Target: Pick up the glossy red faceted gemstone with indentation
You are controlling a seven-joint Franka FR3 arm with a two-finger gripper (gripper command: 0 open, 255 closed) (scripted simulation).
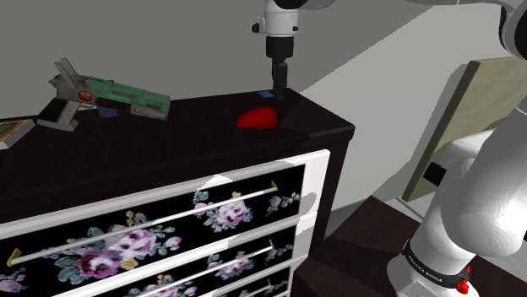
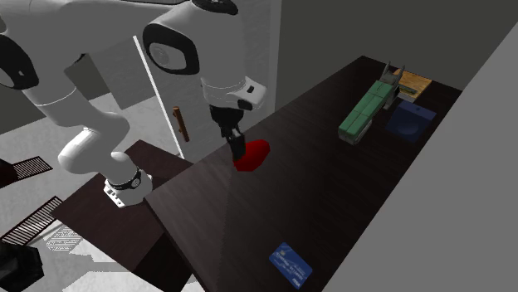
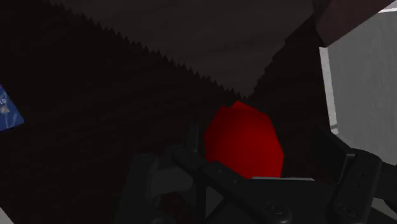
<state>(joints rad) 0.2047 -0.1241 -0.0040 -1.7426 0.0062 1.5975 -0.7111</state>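
Note:
A glossy red faceted gemstone (image 1: 257, 118) (image 2: 251, 154) lies on the dark dresser top (image 1: 169, 143) near its end by the arm. My black gripper (image 1: 278, 81) (image 2: 236, 146) hangs point-down a little above the stone and close beside it. In the wrist view the gemstone (image 3: 245, 137) shows between the two dark fingers of the gripper (image 3: 257, 141). They stand apart on either side of it and do not touch it. The gripper is open and holds nothing.
A green and grey toy craft (image 1: 105, 93) (image 2: 369, 112) lies further along the top, with a blue flat item (image 2: 411, 121) and a book (image 1: 13, 132) (image 2: 413, 85) near it. A blue card (image 2: 290, 264) (image 3: 6, 111) lies near the wall. Floral drawer fronts (image 1: 169, 228) face the shoulder camera.

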